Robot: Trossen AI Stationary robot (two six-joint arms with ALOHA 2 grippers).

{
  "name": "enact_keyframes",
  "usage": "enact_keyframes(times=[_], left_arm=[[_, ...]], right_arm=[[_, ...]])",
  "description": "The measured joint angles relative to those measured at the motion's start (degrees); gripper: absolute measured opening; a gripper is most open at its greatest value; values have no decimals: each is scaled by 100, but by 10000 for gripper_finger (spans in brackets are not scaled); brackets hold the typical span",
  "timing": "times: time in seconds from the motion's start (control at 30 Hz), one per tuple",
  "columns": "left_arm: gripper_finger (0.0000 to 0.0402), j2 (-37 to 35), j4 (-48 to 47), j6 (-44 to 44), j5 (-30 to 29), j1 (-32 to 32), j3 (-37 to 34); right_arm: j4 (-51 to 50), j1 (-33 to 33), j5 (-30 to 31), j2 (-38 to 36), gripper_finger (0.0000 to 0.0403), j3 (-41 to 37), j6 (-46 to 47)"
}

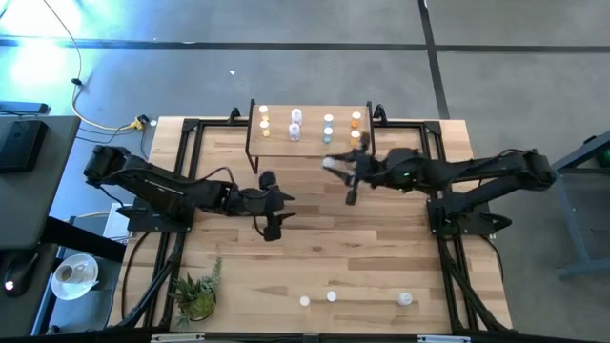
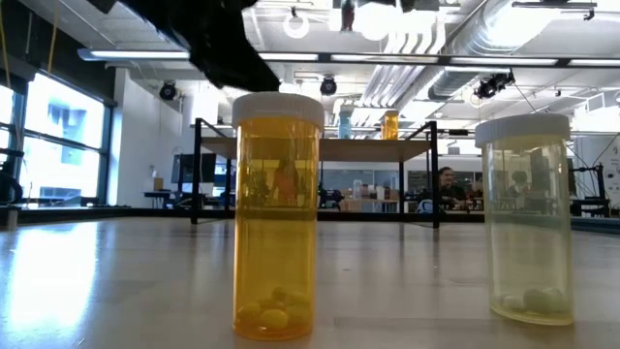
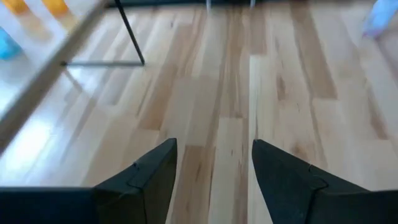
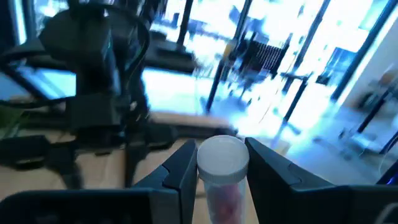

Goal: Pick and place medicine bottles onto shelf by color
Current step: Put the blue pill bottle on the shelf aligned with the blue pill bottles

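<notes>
The table [image 1: 381, 257] is light wood with a black frame around it. It stands on a grey floor. A small green plant [image 1: 197, 295] sits near the table's 7 o'clock corner, and a plate [image 1: 74, 274] lies on a side stand past the 8 o'clock edge. In the low view the room behind has big windows, ceiling pipes and a seated person [image 2: 447, 187].

The shelf [image 1: 310, 133] stands at 12 o'clock with about eight bottles [image 1: 294, 118] on top. Three more bottles [image 1: 331, 296] wait near the 6 o'clock edge.

The right gripper [image 1: 339, 170] is up in the air just by the shelf, pinching a white-capped bottle [image 4: 222, 168]. The left gripper [image 1: 272, 213] is near the middle, fingers [image 3: 149, 177] apart and holding nothing.
</notes>
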Motion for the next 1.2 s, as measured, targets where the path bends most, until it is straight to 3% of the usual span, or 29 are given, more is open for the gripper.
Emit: enact_keyframes(times=[0.43,0.57,0.87,1.2], left_arm=[[198,-1148,-150,75,-48,-4,2],[198,-1354,-310,1,-46,-8,2],[198,-1355,-495,1,-46,-8,-2],[198,-1350,-590,-146,-61,-8,-2]], right_arm=[[466,0,974,-1003,103,-144,-884],[653,-51,966,-999,103,-743,-550],[2664,-295,964,-1002,103,-2584,559],[2837,-376,699,-899,103,-2789,903]])
